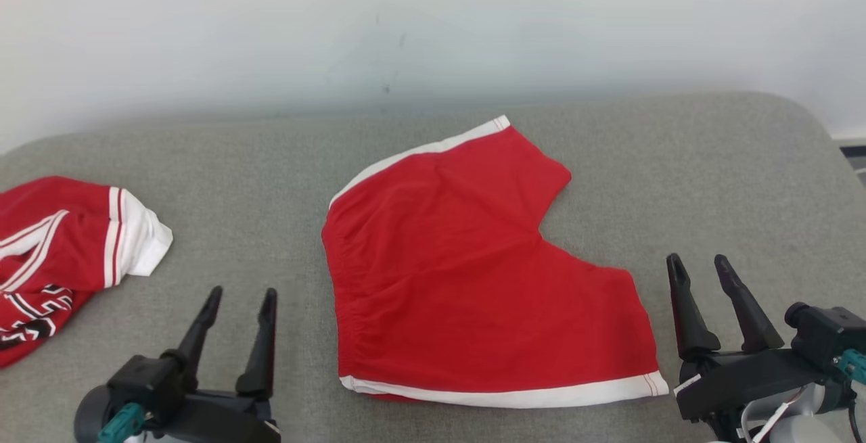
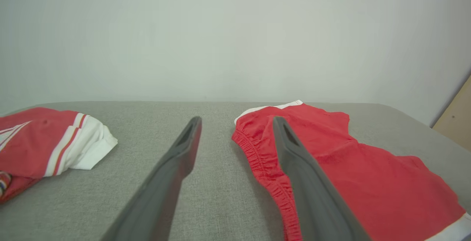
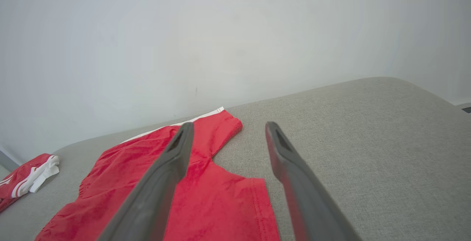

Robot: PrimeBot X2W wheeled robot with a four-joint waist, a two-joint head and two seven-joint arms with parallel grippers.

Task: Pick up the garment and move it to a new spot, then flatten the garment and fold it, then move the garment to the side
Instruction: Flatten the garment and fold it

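the big grey surface (image 1: 270,159) has the red shorts (image 1: 473,260) in the middle, lying spread out flat, with a red and white shirt (image 1: 61,247) well apart at the left edge. the left fingers (image 1: 268,308) and right fingers (image 1: 678,281) are wide open and hold nothing. i think the flattening looks done, but the fold and the move to the side are left.

The left hand (image 2: 237,120) gapes wide over the grey cushion (image 2: 220,197), just beside red shorts (image 2: 368,174).
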